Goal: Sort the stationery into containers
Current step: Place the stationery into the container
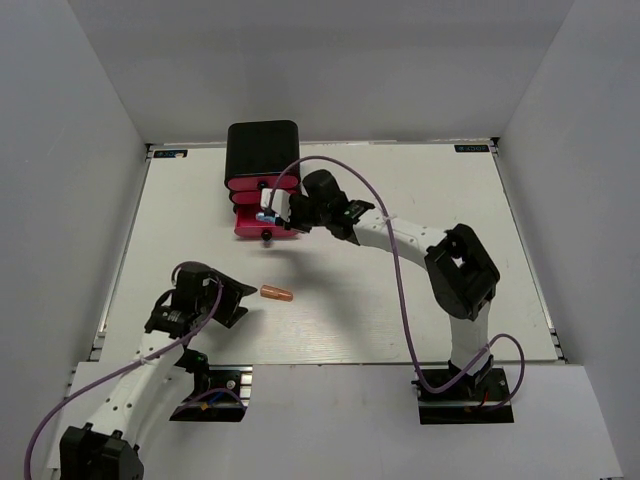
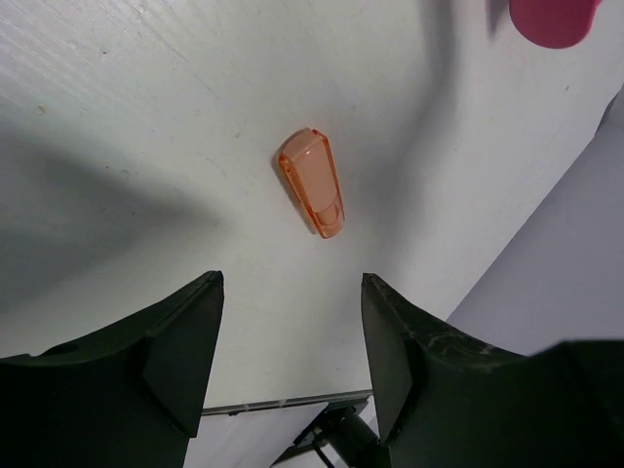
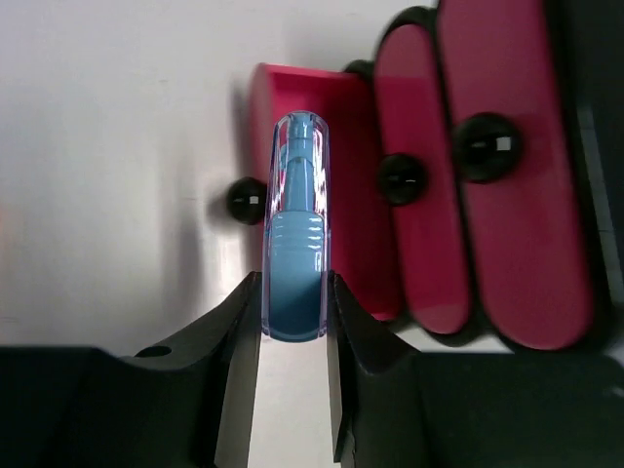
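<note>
The pink drawers sit in a black box at the table's back left. The bottom drawer is pulled out. My right gripper is shut on a blue pen-like cylinder with a clear cap, holding it over the open drawer; it also shows in the top view. An orange cylinder lies on the table. My left gripper is open and empty, a short way from the orange cylinder.
White walls close in the table on three sides. The two upper drawers are shut, with black knobs. A purple cable arcs over the right arm.
</note>
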Controlling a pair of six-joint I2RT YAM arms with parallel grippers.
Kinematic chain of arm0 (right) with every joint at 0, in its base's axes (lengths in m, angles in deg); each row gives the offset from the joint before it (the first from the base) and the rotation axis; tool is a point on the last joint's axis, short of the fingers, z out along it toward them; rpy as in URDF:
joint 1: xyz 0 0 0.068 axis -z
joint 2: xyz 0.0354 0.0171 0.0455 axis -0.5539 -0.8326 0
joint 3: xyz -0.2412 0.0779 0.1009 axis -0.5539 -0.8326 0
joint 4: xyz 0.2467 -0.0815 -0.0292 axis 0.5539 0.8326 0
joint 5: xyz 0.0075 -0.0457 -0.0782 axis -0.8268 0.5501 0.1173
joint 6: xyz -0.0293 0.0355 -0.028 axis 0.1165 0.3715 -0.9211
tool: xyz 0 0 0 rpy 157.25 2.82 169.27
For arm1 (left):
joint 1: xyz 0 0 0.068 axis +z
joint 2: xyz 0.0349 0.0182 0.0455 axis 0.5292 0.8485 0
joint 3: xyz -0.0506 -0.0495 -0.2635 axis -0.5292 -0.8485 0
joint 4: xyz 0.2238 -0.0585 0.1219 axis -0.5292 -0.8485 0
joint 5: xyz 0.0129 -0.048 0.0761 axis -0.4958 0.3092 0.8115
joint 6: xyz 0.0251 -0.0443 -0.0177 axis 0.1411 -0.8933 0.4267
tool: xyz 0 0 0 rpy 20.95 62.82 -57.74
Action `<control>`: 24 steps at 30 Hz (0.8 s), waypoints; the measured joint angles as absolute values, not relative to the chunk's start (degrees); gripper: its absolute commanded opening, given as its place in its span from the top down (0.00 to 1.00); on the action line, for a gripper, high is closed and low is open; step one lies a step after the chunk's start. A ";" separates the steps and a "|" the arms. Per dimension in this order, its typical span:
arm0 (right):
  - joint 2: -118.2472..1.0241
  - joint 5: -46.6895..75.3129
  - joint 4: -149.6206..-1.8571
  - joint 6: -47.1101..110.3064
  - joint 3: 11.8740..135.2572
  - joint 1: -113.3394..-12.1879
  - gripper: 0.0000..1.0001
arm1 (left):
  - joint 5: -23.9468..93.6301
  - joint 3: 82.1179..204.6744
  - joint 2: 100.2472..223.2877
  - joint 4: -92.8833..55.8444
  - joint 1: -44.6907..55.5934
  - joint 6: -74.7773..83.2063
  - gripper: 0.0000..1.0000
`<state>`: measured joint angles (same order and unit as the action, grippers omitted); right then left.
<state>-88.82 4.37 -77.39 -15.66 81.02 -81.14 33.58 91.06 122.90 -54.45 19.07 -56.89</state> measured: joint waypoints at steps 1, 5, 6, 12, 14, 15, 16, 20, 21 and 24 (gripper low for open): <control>-88.86 4.72 -77.53 -16.52 81.92 -80.81 1.00 | 33.43 91.06 123.66 -54.03 19.07 -57.44 0.31; -90.37 5.64 -77.37 -20.43 85.28 -79.79 1.00 | 32.97 91.06 127.51 -51.47 19.07 -59.30 0.30; -91.42 5.96 -77.39 -21.26 86.44 -79.72 1.00 | 32.91 91.06 128.47 -50.97 19.07 -59.67 0.30; -100.66 7.80 -75.41 -26.77 95.47 -79.72 1.00 | 32.05 91.13 132.97 -49.07 19.07 -61.39 0.30; -102.02 8.22 -74.49 -28.16 96.08 -79.72 1.00 | 31.90 91.37 133.65 -48.87 19.07 -61.66 0.30; -102.43 8.32 -73.81 -28.71 96.08 -79.72 1.00 | 31.88 91.63 134.02 -48.81 19.07 -61.77 0.30; -102.63 8.41 -73.13 -29.37 96.08 -79.72 1.00 | 31.86 91.83 134.28 -48.74 19.07 -61.90 0.29; -102.67 8.70 -72.28 -30.53 96.06 -79.72 0.82 | 31.55 92.44 135.35 -48.30 19.07 -62.49 0.29; -102.67 8.87 -72.28 -30.59 96.04 -79.72 0.71 | 31.44 92.50 135.88 -48.09 19.07 -62.64 0.29; -102.67 9.66 -72.13 -30.79 95.91 -79.72 0.50 | 30.83 92.64 137.76 -47.32 19.07 -62.88 0.29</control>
<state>-102.67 9.66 -72.13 -30.79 95.91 -79.72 30.83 92.64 137.76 -47.32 19.07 -62.88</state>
